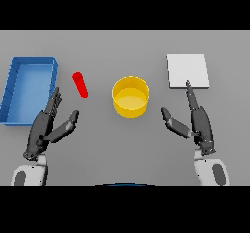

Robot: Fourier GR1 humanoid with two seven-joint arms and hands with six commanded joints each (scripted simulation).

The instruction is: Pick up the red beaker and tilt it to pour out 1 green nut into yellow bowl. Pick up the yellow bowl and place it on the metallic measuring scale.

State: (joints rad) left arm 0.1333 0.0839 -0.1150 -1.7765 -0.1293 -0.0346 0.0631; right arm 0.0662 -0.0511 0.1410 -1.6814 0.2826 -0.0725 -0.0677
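The red beaker [80, 85] is a slim red cylinder lying tilted on the grey table, left of centre. The yellow bowl [131, 96] stands upright in the middle; its inside shows no nut that I can make out. At the back right lies the metallic measuring scale [188, 70], a flat pale square plate. My left hand [45, 126] hovers open below and left of the beaker, fingers straight, thumb spread. My right hand [197, 121] is open to the right of the bowl, its fingers pointing at the scale's near edge.
A blue rectangular bin [29, 87] with raised walls sits at the far left, just beyond my left hand.
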